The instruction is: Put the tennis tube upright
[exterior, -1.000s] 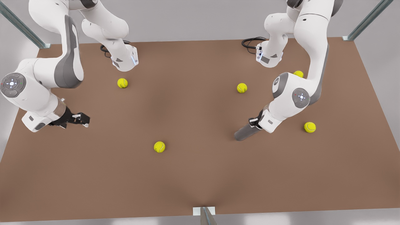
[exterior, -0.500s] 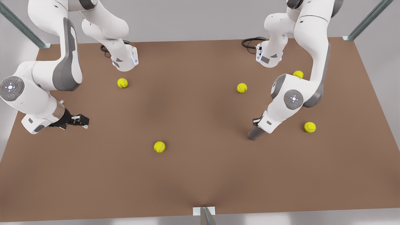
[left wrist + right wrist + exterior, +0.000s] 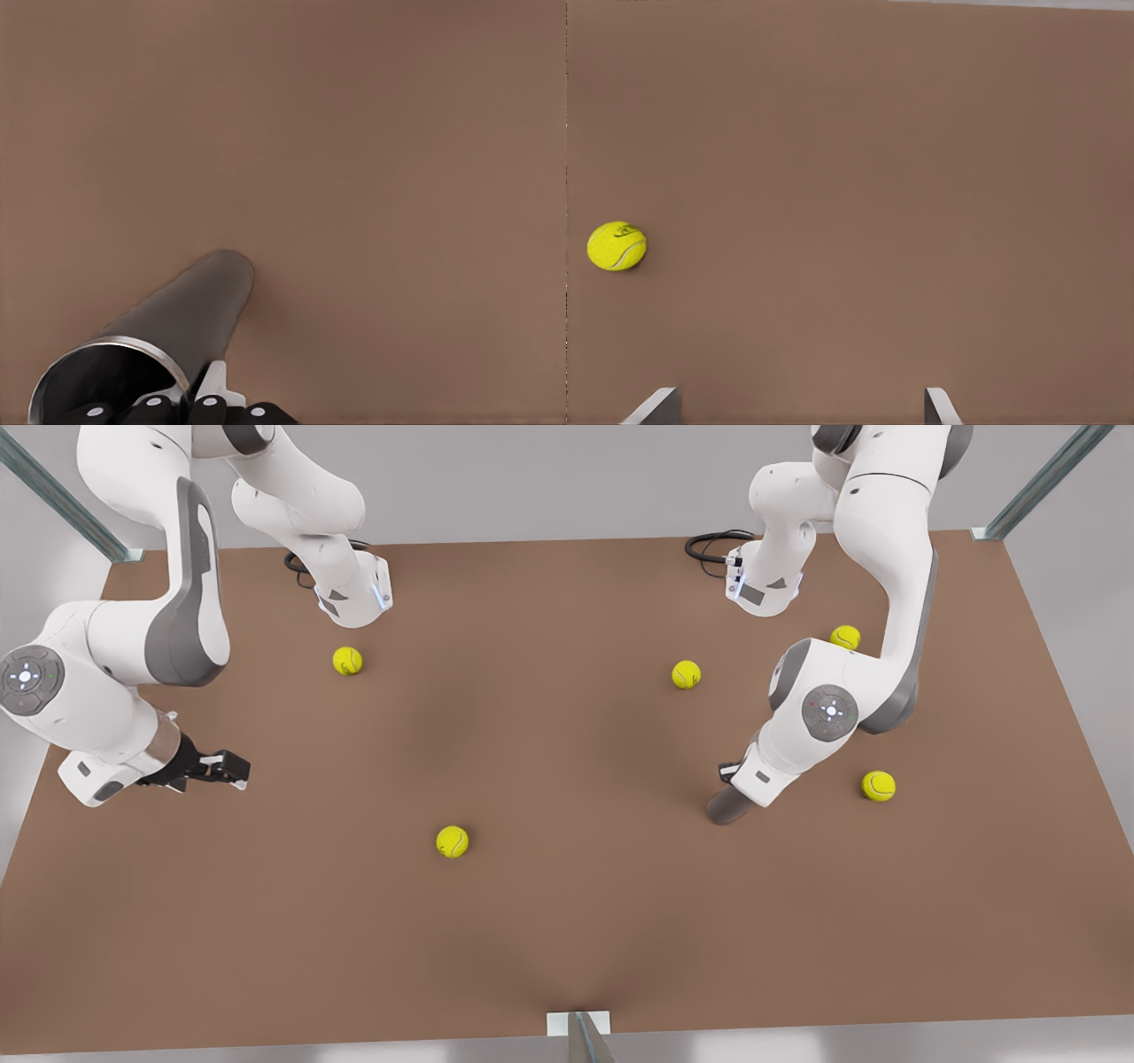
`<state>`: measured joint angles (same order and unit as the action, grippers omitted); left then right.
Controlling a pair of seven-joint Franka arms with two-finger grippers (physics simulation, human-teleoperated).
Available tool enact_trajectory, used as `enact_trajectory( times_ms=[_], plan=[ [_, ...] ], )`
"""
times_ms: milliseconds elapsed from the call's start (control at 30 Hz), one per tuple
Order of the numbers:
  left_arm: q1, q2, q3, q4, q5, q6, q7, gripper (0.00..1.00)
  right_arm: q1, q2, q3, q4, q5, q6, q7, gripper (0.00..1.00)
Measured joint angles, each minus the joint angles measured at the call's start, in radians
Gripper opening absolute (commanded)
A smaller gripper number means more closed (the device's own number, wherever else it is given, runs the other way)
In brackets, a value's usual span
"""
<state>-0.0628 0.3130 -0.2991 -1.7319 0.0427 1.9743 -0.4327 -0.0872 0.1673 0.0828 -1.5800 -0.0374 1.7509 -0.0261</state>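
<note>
Now left pincer (image 3: 732,773) clamps tennis tube (image 3: 726,806); right pincer (image 3: 232,769) waits.

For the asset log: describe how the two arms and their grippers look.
Both arms have glossy white rounded shells with grey joint bands and round grey caps bearing small lights. Black cables coil at the bases. The right gripper, at the front view's left, is black with pale fingertips; the left gripper, at its right, shows black fingers.
</note>
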Motion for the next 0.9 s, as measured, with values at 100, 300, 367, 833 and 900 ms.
enact_trajectory(
  times_ms=[100,300,367,833,900],
  plan=[
    [-0.001,0.004,0.000,0.003,0.000,-0.002,0.002,0.59,0.000,0.000,0.000,0.000,0.001,-0.001,0.000,1.00],
    [-0.002,0.016,-0.002,0.042,0.001,-0.027,-0.001,1.00,0.000,0.000,0.000,0.000,0.001,-0.001,0.000,1.00],
    [-0.002,0.020,-0.007,0.062,-0.002,-0.045,-0.008,1.00,0.000,0.000,0.000,0.000,0.001,-0.001,0.000,1.00],
    [-0.005,-0.208,0.074,0.232,0.016,-0.501,0.284,1.00,-0.010,0.002,0.000,0.000,0.001,-0.001,-0.003,1.00],
    [-0.014,-0.221,0.074,0.221,0.024,-0.508,0.293,1.00,-0.007,0.002,0.000,0.000,0.001,-0.001,-0.002,1.00]
  ],
)
